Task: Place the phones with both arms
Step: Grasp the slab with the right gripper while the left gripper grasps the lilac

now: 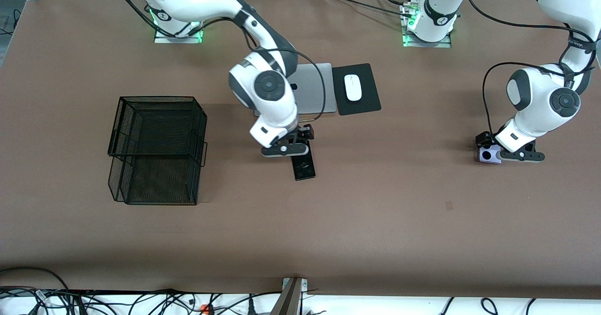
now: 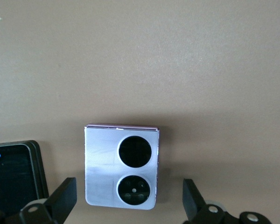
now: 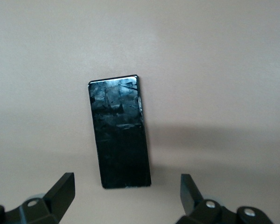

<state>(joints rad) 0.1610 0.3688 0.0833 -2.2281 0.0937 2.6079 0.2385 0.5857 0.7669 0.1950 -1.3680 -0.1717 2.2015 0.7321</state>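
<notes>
While its fingers [image 3: 60,189] stand spread wide with nothing between them, the right gripper [image 1: 285,149] hangs low over the black slab [image 1: 303,165], touching none of it; in the right wrist view the slab [image 3: 120,132] lies flat on the table [image 1: 375,221] with one short end between the two fingertips and the rest reaching away from them. Seen from the front, the slab sits near the table's middle, nearer the camera than the laptop [image 1: 313,88], which the right arm partly covers. Beside the laptop, toward the left arm's end, a white mouse [image 1: 352,87] rests on a black pad [image 1: 357,88]. Toward the right arm's end stands a black mesh basket [image 1: 157,149], well apart from the slab. The left gripper [image 1: 521,156] is likewise wide open and empty, low over the lilac phone [image 1: 488,155] at the left arm's end of the table. In the left wrist view the lilac phone [image 2: 121,166] lies flat between the open fingers [image 2: 63,198], clear of both, its two black circles facing up. Just beside it lies the small black phone [image 2: 16,170], apart from it; from the front this black phone [image 1: 483,139] is hidden by the left gripper.
</notes>
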